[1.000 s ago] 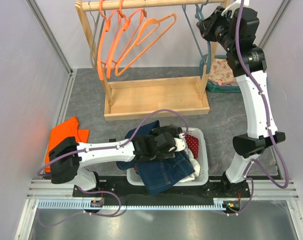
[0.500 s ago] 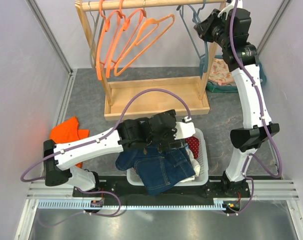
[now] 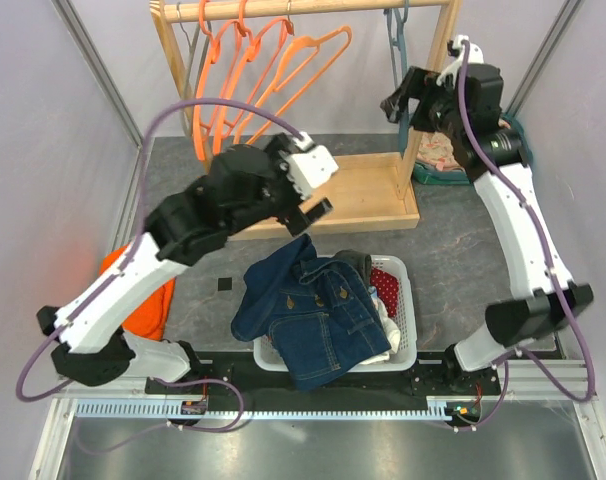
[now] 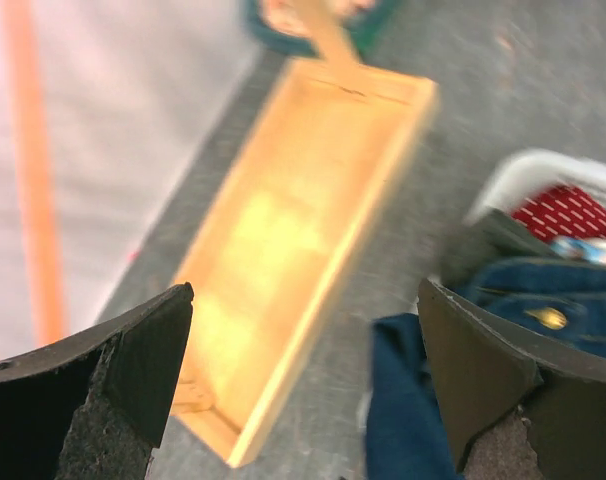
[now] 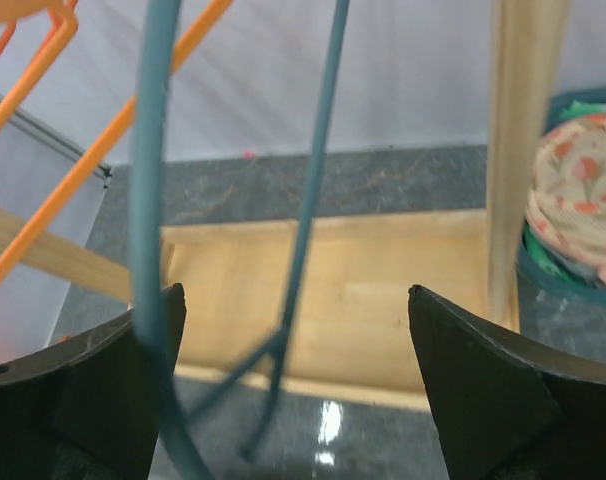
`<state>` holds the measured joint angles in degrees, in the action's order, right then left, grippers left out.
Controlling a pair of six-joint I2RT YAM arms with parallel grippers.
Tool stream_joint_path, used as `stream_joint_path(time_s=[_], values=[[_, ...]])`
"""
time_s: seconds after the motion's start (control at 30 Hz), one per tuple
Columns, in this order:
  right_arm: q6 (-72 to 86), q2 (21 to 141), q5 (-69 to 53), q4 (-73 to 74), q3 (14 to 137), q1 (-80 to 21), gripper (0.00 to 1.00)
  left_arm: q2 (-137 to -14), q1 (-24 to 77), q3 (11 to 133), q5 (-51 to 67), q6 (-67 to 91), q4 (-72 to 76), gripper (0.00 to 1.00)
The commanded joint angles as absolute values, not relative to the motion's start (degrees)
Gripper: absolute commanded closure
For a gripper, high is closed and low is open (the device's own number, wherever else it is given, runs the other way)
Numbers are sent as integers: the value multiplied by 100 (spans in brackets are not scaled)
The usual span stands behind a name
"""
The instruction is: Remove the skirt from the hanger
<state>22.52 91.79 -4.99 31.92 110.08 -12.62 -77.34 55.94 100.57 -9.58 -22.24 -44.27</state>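
The denim skirt (image 3: pixel 313 310) lies spread over the white basket (image 3: pixel 408 320), off any hanger; in the left wrist view its blue cloth (image 4: pixel 543 300) shows at the lower right. The teal hanger (image 3: pixel 395 40) hangs bare at the right end of the rail. Its thin bars (image 5: pixel 313 170) cross the right wrist view. My left gripper (image 3: pixel 318 190) (image 4: pixel 305 300) is raised above the rack's base, open and empty. My right gripper (image 3: pixel 403 100) (image 5: pixel 295 295) stands open just in front of the teal hanger, with one bar close to its left finger (image 5: pixel 133 390).
Several orange hangers (image 3: pixel 263 70) hang at the rail's left. The wooden rack base (image 3: pixel 313 195) lies behind the basket. An orange cloth (image 3: pixel 133 275) is on the floor at left. A teal bin with floral cloth (image 3: pixel 448 150) stands at right. Red cloth (image 3: pixel 386 288) sits in the basket.
My left arm rose from the basket and swung back toward the rack, leaving the skirt on the basket. My right gripper opened and dropped lower, off the top of the teal hanger.
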Motion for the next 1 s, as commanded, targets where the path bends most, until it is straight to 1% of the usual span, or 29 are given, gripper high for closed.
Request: stream_joint_path(time_s=[0.0, 0.03, 0.1, 0.2, 0.27, 0.3, 0.4, 0.57, 0.67, 0.97], values=[[2048, 7781, -422, 3085, 10180, -1327, 2, -7208, 5195, 10511, -510, -2216, -4552, 1], [2039, 7317, -396, 3146, 9769, -1379, 2, -7120, 4959, 10651, -440, -2154, -4631, 1], [2013, 6605, -352, 3234, 9345, -1581, 2, -6848, 4738, 10749, -299, -2057, -4746, 1], [2039, 5778, -290, 3445, 8441, -1836, 2, -6349, 4343, 10671, -159, -1908, -4948, 1], [2153, 5460, -299, 3682, 8193, -1898, 2, -6057, 4018, 10241, -18, -1750, -5054, 0], [2162, 5214, -325, 3761, 7991, -1907, 2, -5769, 3912, 9804, 156, -1732, -5062, 0], [2153, 4888, -308, 4147, 7701, -1925, 2, -5285, 3648, 8986, 185, -1696, -5071, 1], [2101, 4562, -246, 4201, 7331, -1916, 2, -4703, 3147, 8036, 439, -1521, -5028, 1], [2109, 4614, -316, 4149, 7295, -1916, 2, -4430, 2901, 7631, 518, -1441, -4949, 1], [1986, 4861, -439, 4087, 7339, -1916, 2, -4289, 2584, 7242, 404, -1380, -4676, 1]])
